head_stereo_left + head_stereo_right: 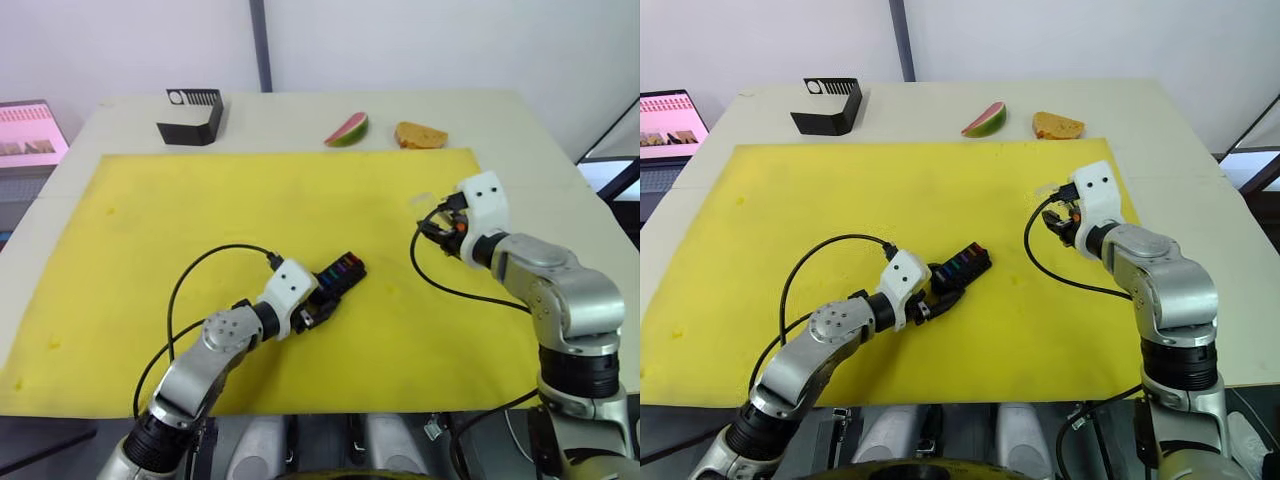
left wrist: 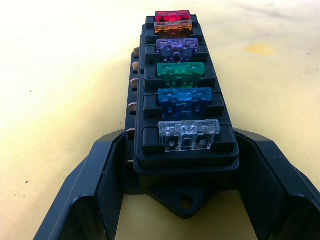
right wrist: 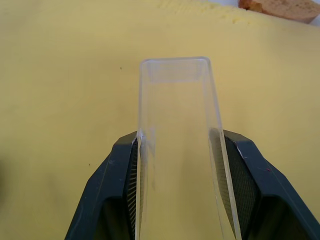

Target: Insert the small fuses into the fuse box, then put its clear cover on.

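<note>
1. Nearest me, my left gripper (image 1: 318, 312) clamps the tapered end of the fuse box (image 2: 182, 125), one finger on each long side. The box lies on the yellow mat (image 1: 150, 250) close to the mat's middle.
2. The box's long axis runs from my gripper toward 2 o'clock, tapered end near me. Six fuses (image 2: 180, 74) sit upright in a single line along it: whitish closest, then blue, green, violet, amber, red farthest. All look seated, so I judge the inserting done.
3. The box seems stiff and light; my hold at its end should steady it, though a push on the far end could tip it.
4. Farther out at 3 o'clock, my right gripper (image 1: 437, 225) pinches the clear cover (image 3: 176, 145) by its two long walls, above the mat's right edge and well apart from the box.
5. The cover is thin, smooth and likely slippery; hard squeezing may bow its walls. Its long axis runs away along my fingers, closed end farthest.
6. At the table's far edge lie a black holder (image 1: 192, 117), a watermelon slice (image 1: 347, 130) and bread (image 1: 420, 135).
</note>
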### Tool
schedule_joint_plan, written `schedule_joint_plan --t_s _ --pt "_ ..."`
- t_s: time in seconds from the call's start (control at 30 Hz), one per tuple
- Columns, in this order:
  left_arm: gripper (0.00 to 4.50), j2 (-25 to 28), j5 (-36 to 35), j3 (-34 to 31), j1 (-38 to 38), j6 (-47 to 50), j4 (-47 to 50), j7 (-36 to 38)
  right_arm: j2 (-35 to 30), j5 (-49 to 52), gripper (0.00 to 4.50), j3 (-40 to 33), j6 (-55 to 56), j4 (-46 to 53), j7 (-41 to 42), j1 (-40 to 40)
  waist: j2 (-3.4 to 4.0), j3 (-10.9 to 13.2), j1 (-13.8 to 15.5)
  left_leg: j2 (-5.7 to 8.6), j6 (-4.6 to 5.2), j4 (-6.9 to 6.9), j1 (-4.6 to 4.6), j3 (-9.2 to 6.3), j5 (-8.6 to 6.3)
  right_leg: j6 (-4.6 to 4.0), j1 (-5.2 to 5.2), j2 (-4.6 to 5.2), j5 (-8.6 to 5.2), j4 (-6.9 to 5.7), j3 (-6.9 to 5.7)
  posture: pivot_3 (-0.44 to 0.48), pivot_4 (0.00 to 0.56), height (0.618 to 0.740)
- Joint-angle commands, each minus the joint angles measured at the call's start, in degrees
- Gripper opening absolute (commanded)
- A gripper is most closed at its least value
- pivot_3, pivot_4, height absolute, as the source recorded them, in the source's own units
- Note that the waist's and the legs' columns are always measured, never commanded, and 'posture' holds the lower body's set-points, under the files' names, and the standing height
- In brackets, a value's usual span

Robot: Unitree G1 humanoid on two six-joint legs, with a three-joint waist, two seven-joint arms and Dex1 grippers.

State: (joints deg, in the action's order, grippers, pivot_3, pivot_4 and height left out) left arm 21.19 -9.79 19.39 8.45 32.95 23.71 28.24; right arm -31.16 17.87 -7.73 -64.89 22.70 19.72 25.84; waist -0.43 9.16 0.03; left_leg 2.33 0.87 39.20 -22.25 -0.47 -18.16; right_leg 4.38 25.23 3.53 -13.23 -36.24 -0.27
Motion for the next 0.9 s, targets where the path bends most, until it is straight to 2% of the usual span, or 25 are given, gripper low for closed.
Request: schedule_joint_plan --t_s 0.03,0.2,0.3,0.4,0.53,0.67,0.9 --pt "2.59 2.6 -1.3 -0.7 2.1 -2.5 -2.3 5.9 -4.2 3.8 1.71 -3.0 3.6 5.1 6.1 0.8 0.0 0.0 0.4 0.0 0.0 0.01 0.0 0.0 0.0 0.0 0.0 0.0 0.0 0.0 0.0 0.0 0.15 0.74" --pt "2.59 7.3 -3.1 -0.1 8.1 -8.0 -8.5 17.9 -9.0 12.8 1.71 -4.6 6.1 7.3 18.3 1.1 -0.01 0.0 0.6 0.0 0.01 0.0 0.01 0.0 -0.01 0.0 -0.03 -0.01 0.0 0.04 -0.02 0.0 0.15 0.74" --pt "2.59 8.7 -2.8 0.9 12.6 -13.8 -15.3 25.3 -14.5 17.0 1.71 -1.8 9.2 9.3 28.5 0.8 0.02 0.0 0.6 0.0 0.02 0.01 0.03 0.0 -0.01 0.0 -0.04 -0.02 0.0 0.04 -0.03 0.0 0.15 0.74" --pt "2.59 7.9 -3.2 1.6 16.5 -19.5 -22.4 32.2 -17.4 16.7 1.71 3.2 13.8 8.7 34.4 1.0 0.0 0.0 0.7 0.0 0.07 0.03 0.05 0.0 -0.03 0.0 -0.13 -0.01 0.0 0.11 -0.06 0.0 0.15 0.74" --pt "2.59 7.3 -2.5 2.8 19.9 -26.5 -29.6 40.0 -17.0 13.1 1.71 11.9 19.4 8.0 37.4 2.4 0.0 0.0 0.6 0.0 0.08 0.05 0.09 0.01 -0.04 0.0 -0.17 -0.01 0.0 0.11 -0.06 0.0 0.15 0.74" --pt "2.59 6.0 -1.5 3.1 22.1 -29.4 -34.3 42.9 -16.2 7.3 1.71 19.2 25.3 5.2 38.6 3.7 -0.01 0.0 0.7 0.0 0.08 0.05 0.06 0.0 -0.04 0.0 -0.13 -0.01 0.0 0.11 -0.06 0.0 0.15 0.74" --pt "2.59 4.1 0.3 2.6 23.2 -31.8 -37.8 43.4 -12.6 4.5 1.71 23.6 27.4 2.1 38.8 5.4 -0.01 0.0 0.8 0.01 0.08 0.11 0.05 0.0 -0.04 0.01 -0.14 0.0 0.0 0.1 -0.06 0.0 0.15 0.74"
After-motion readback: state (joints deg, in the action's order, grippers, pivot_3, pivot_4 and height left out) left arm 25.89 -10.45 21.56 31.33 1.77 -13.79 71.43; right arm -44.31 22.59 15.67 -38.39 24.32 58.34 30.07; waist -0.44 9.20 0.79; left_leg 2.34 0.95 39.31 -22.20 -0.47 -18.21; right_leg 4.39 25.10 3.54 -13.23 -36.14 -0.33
